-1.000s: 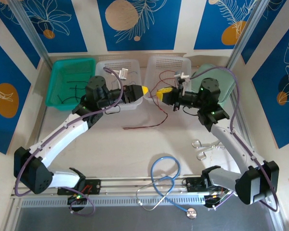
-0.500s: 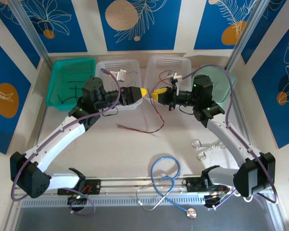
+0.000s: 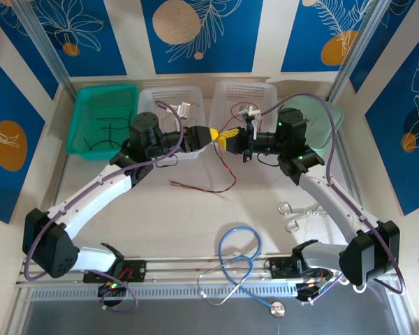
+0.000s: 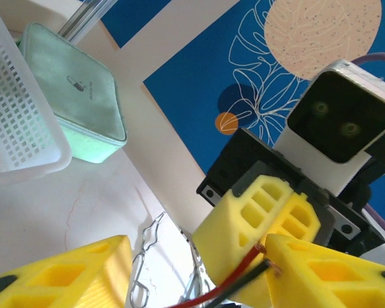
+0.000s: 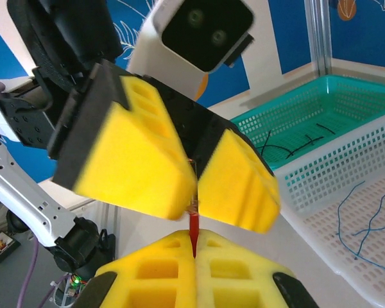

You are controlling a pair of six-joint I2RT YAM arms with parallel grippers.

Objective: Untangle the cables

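Left claw (image 3: 211, 132) has moved up to right claw (image 3: 224, 138) — right pinches red cable (image 5: 193, 226), left stands parted.

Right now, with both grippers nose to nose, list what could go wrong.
1. The left gripper stands open around a short stub of red wire clamped by the right gripper; closing could catch that gripper instead.
2. A black wire lies alongside the red one, so one grab may take both.
3. Red wire slack trails on the table; pulling apart could drag it or tighten a knot.
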